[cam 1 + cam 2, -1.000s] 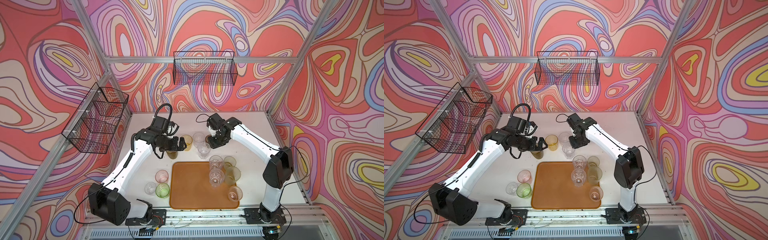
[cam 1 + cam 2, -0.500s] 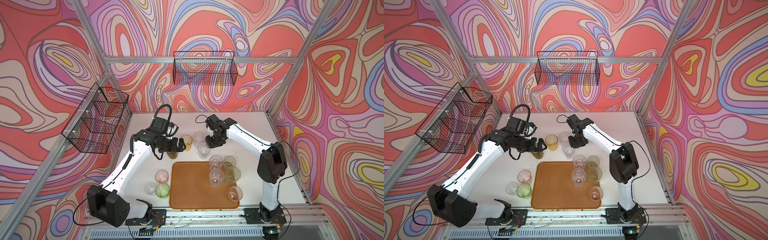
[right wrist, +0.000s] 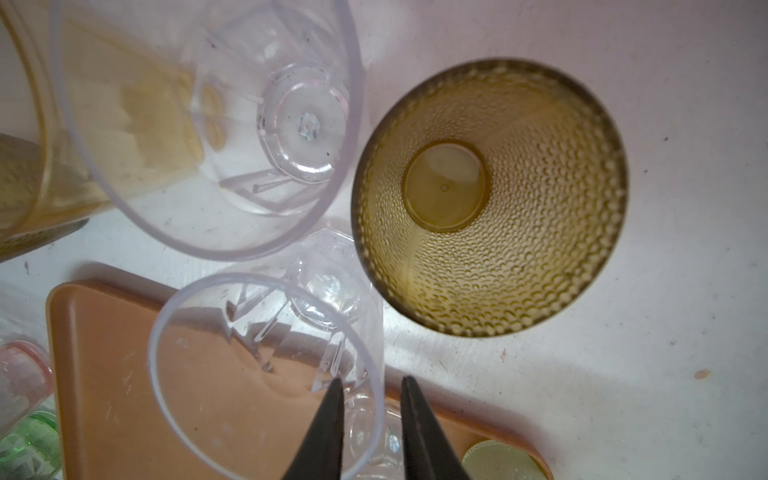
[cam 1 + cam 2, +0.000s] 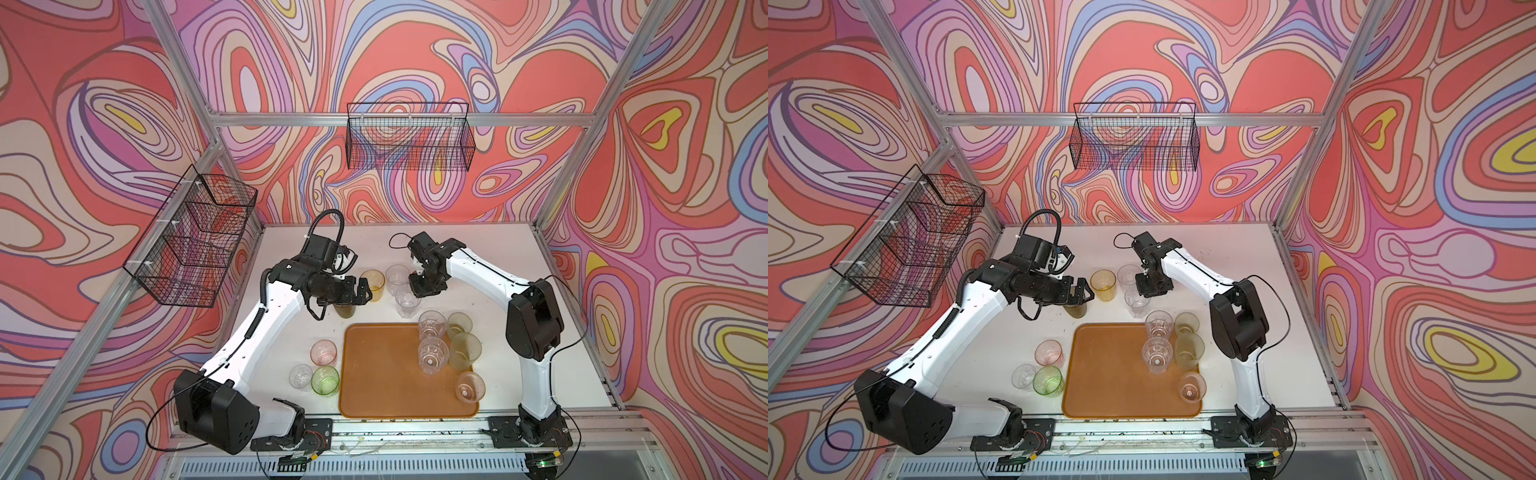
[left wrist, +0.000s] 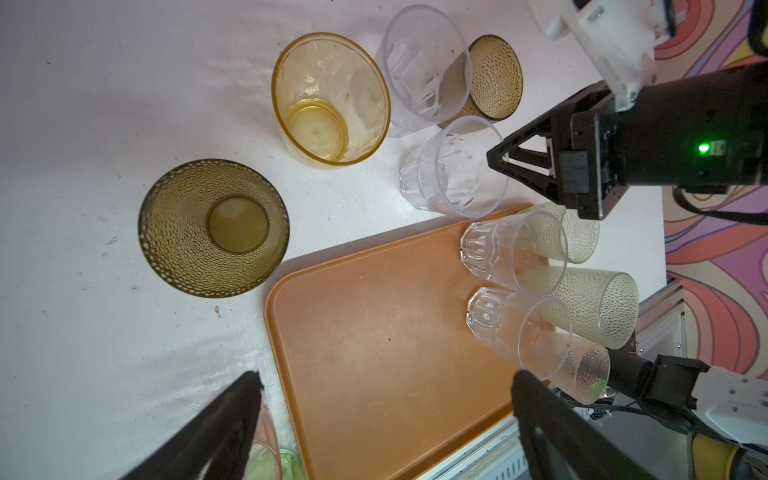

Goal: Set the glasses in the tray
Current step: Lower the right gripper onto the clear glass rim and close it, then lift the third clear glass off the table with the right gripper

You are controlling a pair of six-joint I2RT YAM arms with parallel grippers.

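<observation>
Right gripper [image 3: 371, 380]: jaws narrowly apart, straddling clear tumbler [image 3: 266, 365] wall, not pinching | clear tumbler upright on table [image 4: 478, 249], just beyond tray [image 4: 382, 374] | left gripper [image 4: 365, 292]: jaws wide apart above olive tumbler [image 5: 214, 228]

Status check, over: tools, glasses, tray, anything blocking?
Left tool open, by olive tumbler. Right tool open, jaws astride rim of clear tumbler, not clamped. It sits off tray, beside far edge. A second olive tumbler crowds it.
</observation>
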